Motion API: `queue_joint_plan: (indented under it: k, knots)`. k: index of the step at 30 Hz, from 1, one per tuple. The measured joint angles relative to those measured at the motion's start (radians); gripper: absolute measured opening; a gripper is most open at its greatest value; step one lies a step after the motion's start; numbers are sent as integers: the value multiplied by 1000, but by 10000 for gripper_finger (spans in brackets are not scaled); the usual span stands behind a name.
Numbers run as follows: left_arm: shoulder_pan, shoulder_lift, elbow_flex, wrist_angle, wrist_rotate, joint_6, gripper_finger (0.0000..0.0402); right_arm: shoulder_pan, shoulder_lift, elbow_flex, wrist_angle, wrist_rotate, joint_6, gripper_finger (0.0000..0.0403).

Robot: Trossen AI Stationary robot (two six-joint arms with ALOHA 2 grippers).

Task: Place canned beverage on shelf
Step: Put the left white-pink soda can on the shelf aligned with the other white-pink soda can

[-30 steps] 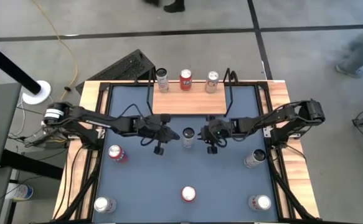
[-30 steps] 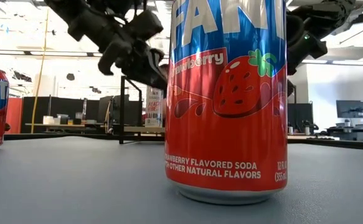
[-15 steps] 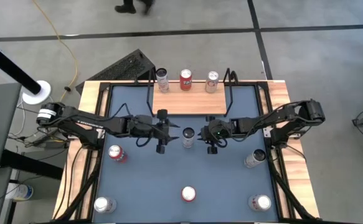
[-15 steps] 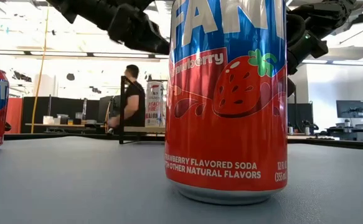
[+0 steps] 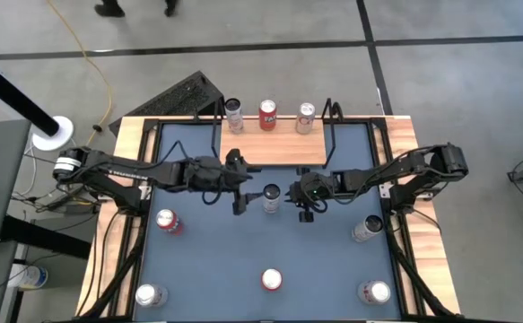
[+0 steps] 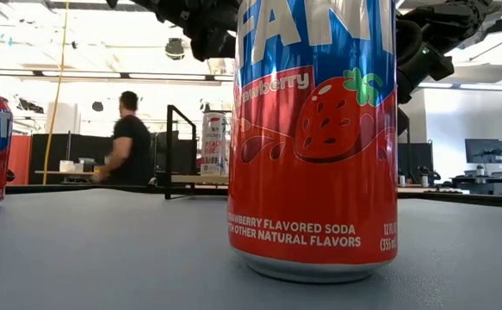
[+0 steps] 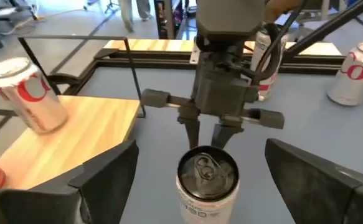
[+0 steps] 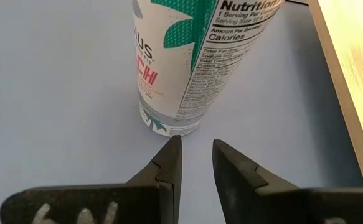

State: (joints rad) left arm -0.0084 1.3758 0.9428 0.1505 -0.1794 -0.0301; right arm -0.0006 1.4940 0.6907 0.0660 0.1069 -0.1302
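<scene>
Nearest can (image 6: 315, 138): "Strawberry flavored soda"
White can (image 8: 193, 56): "Nutrition Facts", "Calories"
Left gripper (image 5: 239, 182): spread wide, beside white can
Right gripper (image 8: 195, 163): narrowly parted, empty
Shelf (image 5: 274, 148): three cans

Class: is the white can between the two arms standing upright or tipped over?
Upright. The white can shows its round top to the overhead camera, and its base sits flat on the blue table.

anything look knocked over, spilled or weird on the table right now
Nothing stands out. Every can is upright, including the white can between the left claw and right claw, and the three on the shelf. No spills or dents show.
</scene>
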Motion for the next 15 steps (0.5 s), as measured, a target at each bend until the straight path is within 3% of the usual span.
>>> queue_joint_plan:
  k: [15]
  knots:
    - [5, 136, 13, 124, 37, 21, 341, 0, 0, -1, -6, -1, 2, 97]
